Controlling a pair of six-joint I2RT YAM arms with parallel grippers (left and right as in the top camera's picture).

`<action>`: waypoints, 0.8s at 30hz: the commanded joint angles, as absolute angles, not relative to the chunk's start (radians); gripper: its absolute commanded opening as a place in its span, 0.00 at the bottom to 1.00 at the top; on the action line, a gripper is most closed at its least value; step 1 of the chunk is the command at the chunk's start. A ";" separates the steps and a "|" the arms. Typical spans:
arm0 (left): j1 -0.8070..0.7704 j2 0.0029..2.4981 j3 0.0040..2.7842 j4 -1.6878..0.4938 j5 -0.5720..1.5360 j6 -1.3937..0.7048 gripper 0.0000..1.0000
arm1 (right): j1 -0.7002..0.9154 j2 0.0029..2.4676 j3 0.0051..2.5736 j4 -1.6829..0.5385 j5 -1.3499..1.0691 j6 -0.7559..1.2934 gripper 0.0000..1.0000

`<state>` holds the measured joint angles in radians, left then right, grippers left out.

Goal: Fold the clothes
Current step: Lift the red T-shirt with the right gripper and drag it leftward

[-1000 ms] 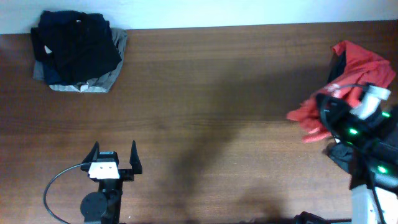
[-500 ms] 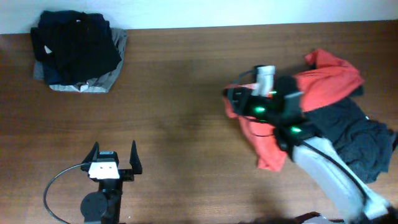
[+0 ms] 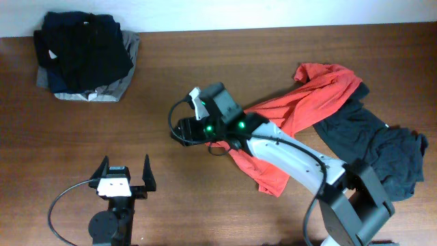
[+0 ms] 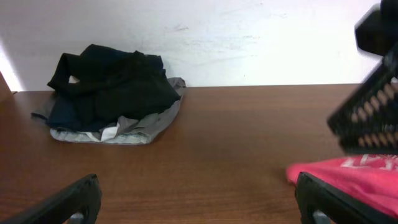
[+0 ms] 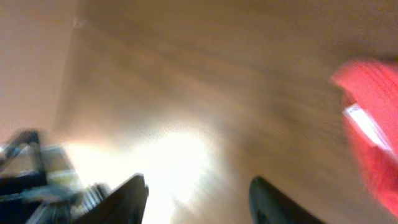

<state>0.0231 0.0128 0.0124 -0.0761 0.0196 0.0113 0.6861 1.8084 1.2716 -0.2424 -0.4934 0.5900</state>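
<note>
From above, we see the red-orange short-sleeved cotton T-shirt [image 3: 300, 109] lying crumpled and stretched out across the right half of the brown wooden surface [image 3: 205, 61], touching a charcoal-black garment [image 3: 382, 150]. The right gripper [image 3: 179, 130] hangs just past the shirt's left edge. The left gripper [image 3: 125, 164] sits well apart from it, fingers spread. The left wrist view shows a dark heap of clothes [image 4: 112, 93] at the far edge. In the blurred right wrist view, the fingers [image 5: 127, 196] stand apart with wood between them.

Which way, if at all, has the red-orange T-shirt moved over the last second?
Yes. The T-shirt has moved left, from the far right toward the centre, closer to the dark clothes pile, which has not shifted.
</note>
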 commanded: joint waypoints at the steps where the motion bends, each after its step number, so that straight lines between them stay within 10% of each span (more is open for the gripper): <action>1: 0.030 0.005 0.009 -0.080 0.034 0.030 0.99 | 0.687 1.784 1.501 -0.582 -0.078 0.452 0.62; 9: 0.030 0.005 0.009 -0.080 0.034 0.030 0.99 | 0.633 1.771 1.691 -1.184 0.298 0.469 0.95; 24: 0.030 0.005 0.009 -0.080 0.034 0.030 0.99 | 0.410 1.771 1.608 -1.496 0.167 0.637 0.96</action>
<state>0.0231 0.0128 0.0124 -0.0761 0.0196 0.0113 0.4099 1.7809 1.6600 -1.4902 0.2123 0.6262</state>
